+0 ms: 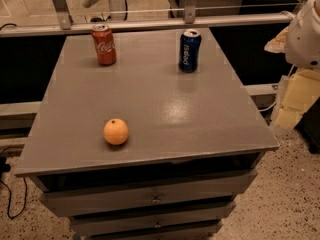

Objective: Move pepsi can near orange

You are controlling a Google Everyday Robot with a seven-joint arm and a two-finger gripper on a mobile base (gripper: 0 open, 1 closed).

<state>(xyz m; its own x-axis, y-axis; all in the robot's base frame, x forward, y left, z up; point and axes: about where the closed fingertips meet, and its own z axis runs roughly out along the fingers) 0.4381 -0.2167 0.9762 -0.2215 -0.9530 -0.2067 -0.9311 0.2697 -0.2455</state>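
The pepsi can (190, 50) is dark blue with white lettering and a silver top. It stands upright at the back right of the grey table top (165, 109). The orange (116, 131) is small and round and lies near the front left of the table, well apart from the can. My right gripper is in view, open. It shows with a white rounded part of the robot's arm (305, 31) at the right edge, beside the table and off its surface.
A red cola can (104, 44) stands upright at the back left of the table. A metal rail (150, 23) runs behind the table. Drawers (150, 196) sit under the top. The yellowish gripper fingers are in the air to the right.
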